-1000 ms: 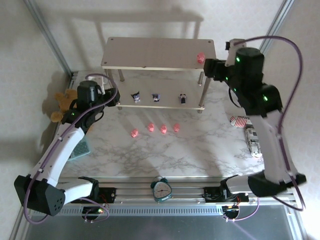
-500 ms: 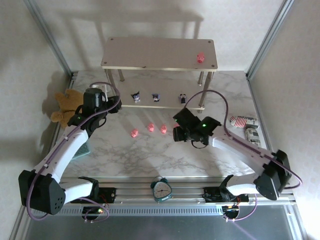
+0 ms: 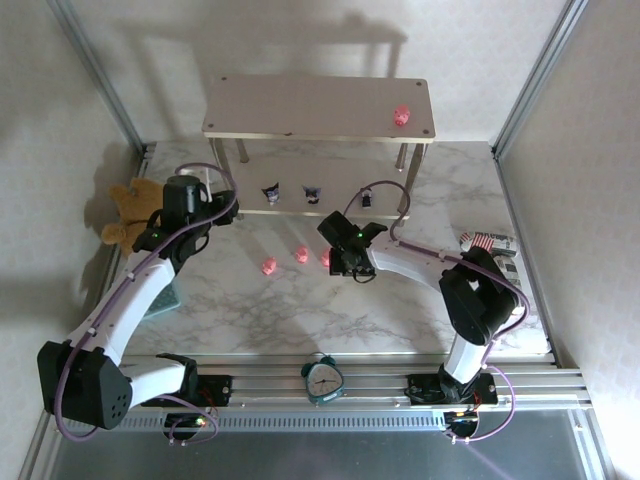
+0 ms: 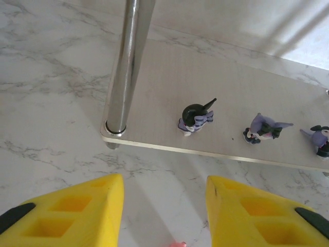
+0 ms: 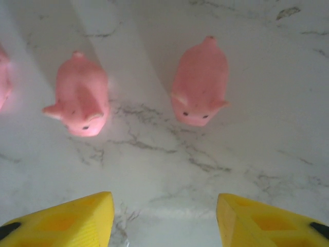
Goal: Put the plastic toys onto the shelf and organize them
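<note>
Right gripper (image 5: pixel 163 208): fingers apart, empty, above pink pig (image 5: pixel 199 87) and neighbour pig (image 5: pixel 79 96) on the marble table (image 5: pixel 154 164) (neither touched). Left gripper (image 4: pixel 163 198): parted, holding nothing, facing the shelf (image 4: pixel 154 72), whose lower board carries dark figurines (image 4: pixel 195 117).

Right arm (image 3: pixel 412 262) at pink pigs (image 3: pixel 302 255), shelf (image 3: pixel 300 105) behind

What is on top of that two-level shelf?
One pink pig near the top board's right end. Three dark figurines stand on the lower board, whose back part the top board leaves in view.
</note>
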Tool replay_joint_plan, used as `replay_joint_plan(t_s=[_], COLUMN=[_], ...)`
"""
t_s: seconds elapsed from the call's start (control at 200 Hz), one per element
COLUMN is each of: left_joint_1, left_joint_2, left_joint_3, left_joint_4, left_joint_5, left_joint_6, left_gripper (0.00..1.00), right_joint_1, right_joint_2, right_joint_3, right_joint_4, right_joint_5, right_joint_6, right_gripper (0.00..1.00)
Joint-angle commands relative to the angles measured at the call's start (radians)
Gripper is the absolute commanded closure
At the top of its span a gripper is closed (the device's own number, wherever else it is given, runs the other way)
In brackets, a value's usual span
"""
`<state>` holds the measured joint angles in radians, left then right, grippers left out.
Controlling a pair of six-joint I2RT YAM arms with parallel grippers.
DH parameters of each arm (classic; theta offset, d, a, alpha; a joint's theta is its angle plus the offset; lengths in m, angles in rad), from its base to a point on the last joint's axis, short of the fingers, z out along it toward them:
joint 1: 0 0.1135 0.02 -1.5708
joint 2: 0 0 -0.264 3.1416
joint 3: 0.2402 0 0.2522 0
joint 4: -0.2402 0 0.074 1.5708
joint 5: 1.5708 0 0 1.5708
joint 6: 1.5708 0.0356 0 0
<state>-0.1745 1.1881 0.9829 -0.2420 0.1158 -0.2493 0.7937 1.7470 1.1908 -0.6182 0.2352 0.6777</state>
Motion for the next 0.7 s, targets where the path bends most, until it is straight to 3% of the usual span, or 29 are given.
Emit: replay_joint_plan(t_s=[0.0,0.696], left_joint_1=[0.021,0.074], left_joint_2=[-0.015,0.031], left_joint_3=[0.004,-0.003], left_joint_4=[-0.014,0.013], left_joint_5=[-0.007,0.038], left_joint_6=[0.027,0.036], left_gripper=[0.54,0.55], right_joint_1=[-0.025,-0.103], right_joint_2=[0.016,0.183], right_joint_3=[0.027,0.123], right_joint_4=[0.015,0.031], right_joint_5=[0.049,-0.017], right_joint_6=[0.010,-0.059], right_gripper=[0.44,0.50])
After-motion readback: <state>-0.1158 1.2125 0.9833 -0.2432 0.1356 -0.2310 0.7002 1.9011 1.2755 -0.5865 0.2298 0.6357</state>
